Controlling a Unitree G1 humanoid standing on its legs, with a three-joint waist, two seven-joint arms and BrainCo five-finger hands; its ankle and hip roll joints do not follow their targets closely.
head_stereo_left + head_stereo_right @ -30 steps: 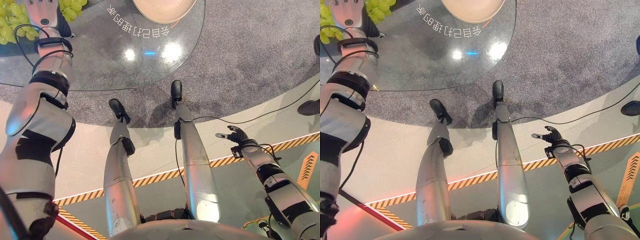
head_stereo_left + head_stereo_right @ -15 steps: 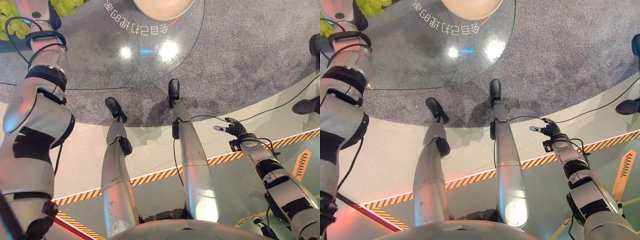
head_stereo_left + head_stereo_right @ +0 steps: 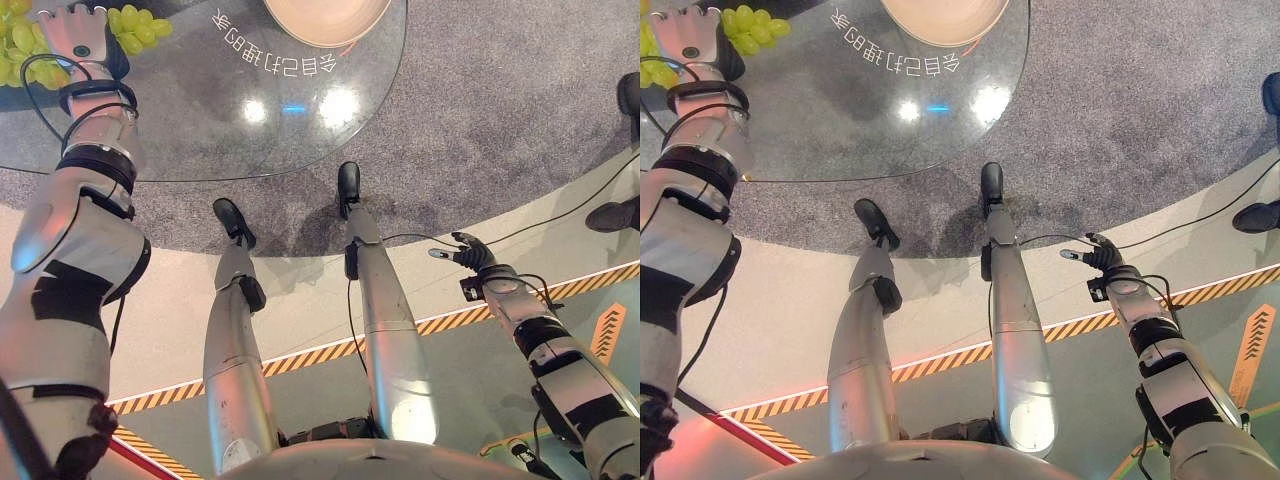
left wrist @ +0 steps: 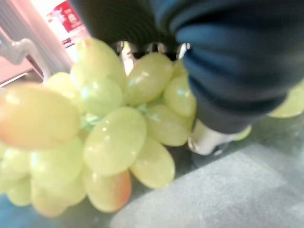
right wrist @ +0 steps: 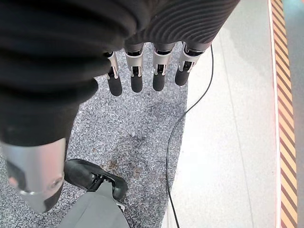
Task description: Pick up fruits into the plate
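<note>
**Left robot hand at the grapes, right one idle**

From the head camera I see the left robot hand (image 3: 78,40) up on the round glass surface (image 3: 200,120), sitting over the green grapes (image 3: 140,28); its fingers bend down out of sight there, so I cannot tell their state. My left wrist view gives the grapes (image 4: 114,137) close up, pressed right against the dark cover, thumb tip beside them, fingers hidden behind the bunch. The plate (image 3: 327,20) lies on the same surface, well apart from the grapes. The right robot hand (image 3: 1092,255) hangs low over the floor; its wrist view shows fingers (image 5: 137,76) straight and apart, holding nothing.
</note>
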